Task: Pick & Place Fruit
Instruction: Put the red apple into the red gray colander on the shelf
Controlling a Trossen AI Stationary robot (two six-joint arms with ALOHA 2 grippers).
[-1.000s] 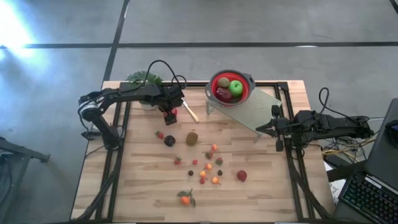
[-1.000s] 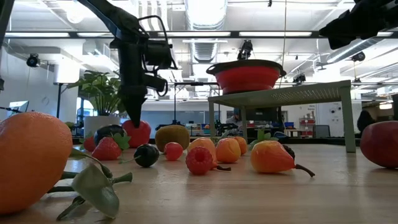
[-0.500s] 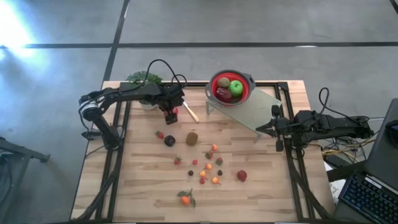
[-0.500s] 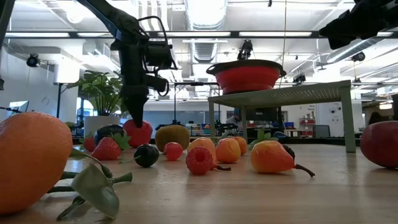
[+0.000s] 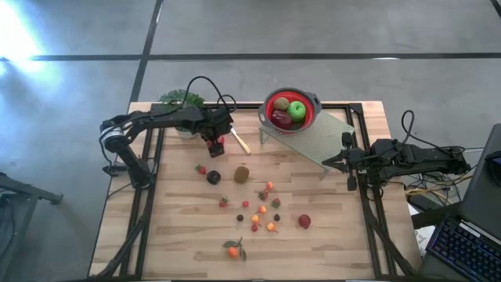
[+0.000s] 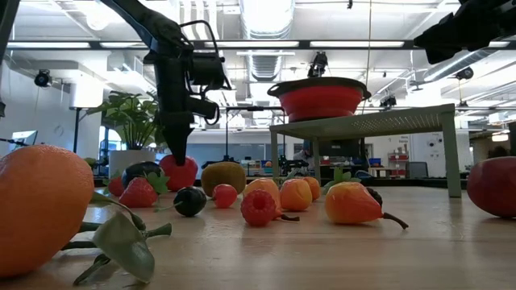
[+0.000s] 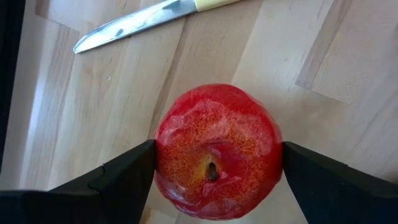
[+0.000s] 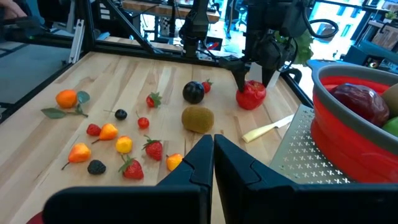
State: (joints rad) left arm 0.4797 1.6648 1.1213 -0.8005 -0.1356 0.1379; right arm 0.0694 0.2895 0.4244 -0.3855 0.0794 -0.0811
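the red collapsible bowl on the pale green perforated stand already holds a few pieces: a green apple, a brown kiwi and a dark red fruit. by that count the job looks early; most of the fruit is still on the light wooden table.

the left gripper is down at the far left part of the table, beside the pale-handled slim knife. its fingers are apart and straddle a shiny red apple, one on each side, close to or just touching its skin; the grip does not look squeezed yet and the apple seems to sit on the wood.

left to move: a second brown kiwi, a dark round plum, a leafy orange tangerine near the front edge, another red fruit, a strawberry and a scatter of small orange and red berries in the middle.

the right gripper waits at the right edge of the table, next to the stand, its fingers pressed together and holding nothing.

my judgement: the red apple is the piece in hand, and roughly sixteen more are still to follow.
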